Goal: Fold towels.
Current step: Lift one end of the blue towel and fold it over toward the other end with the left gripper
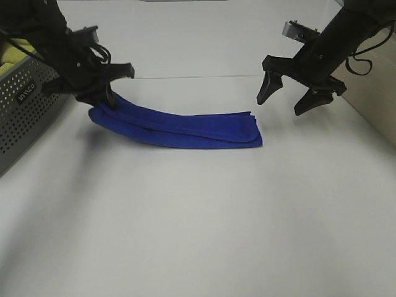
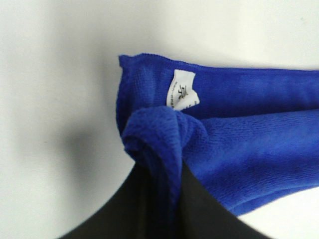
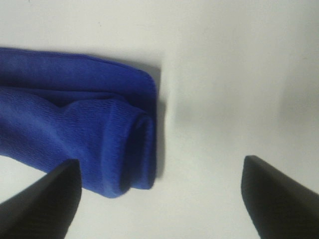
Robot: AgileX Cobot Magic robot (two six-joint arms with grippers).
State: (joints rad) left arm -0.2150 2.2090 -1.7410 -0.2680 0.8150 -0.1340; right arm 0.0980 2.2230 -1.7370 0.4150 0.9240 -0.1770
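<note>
A plush royal-blue microfibre towel (image 1: 185, 127) lies on the white bench (image 1: 198, 235) as a long, narrow folded strip, running from the left arm toward the middle, a little behind the bench's centre. Its layers are stacked, with the hemmed edges showing along the length and a rounded fold at the right end.

The left claw (image 1: 106, 99) is closed narrow on the towel's left end. In the left wrist view its two black fingers (image 2: 129, 209) pinch a bunched corner of the cloth between them, and that end is raised slightly off the bench. A small white tag (image 2: 182, 90) sits on the hem just beside the pinched corner.

The right claw (image 1: 279, 106) hangs spread wide and holds nothing. It is above the bench, just past the towel's right end and apart from it.

A grey perforated plastic basket (image 1: 25, 117) stands at the left edge of the bench, with a yellow-green cloth (image 1: 15, 52) inside.
</note>
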